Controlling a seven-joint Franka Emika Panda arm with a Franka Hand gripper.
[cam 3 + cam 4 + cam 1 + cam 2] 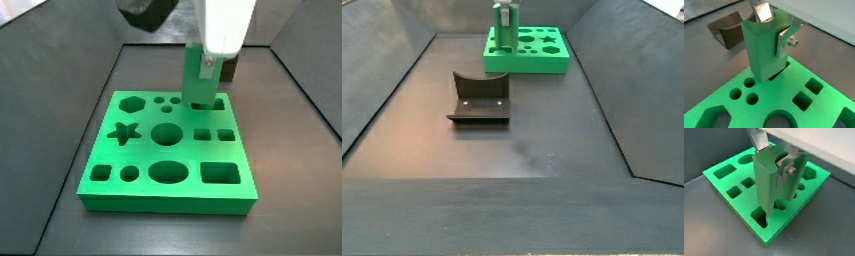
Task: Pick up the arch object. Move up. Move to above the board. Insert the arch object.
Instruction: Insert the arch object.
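upright between the silver fingers, the arch object is clamped by the gripper and stands with its lower end just above a hole at a corner of the board. around that hole the board's round and square holes lie open. in a side view the fixture stands on the dark floor, well apart from the board. the arm comes straight down over the board.

Dark grey floor, sloped dark walls
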